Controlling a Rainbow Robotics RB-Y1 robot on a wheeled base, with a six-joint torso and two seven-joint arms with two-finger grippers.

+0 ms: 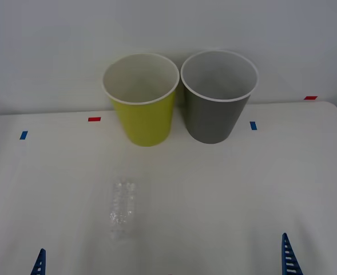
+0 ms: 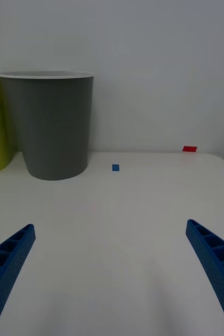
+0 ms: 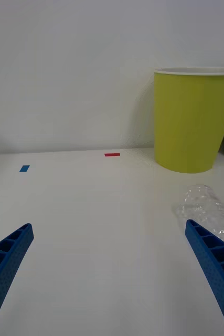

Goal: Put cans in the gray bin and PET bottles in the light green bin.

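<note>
White table point(image 1: 225, 189) against plain pale wall point(image 1: 54, 46); small red, blue tape marks.

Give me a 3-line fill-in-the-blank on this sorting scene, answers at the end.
1. The PET bottle lies on the table in front of the ____ bin.
2. The gray bin stands on the robot's ____ side of the other bin.
3. The left claw and right claw are both ____.

Answers: light green; right; open
</note>
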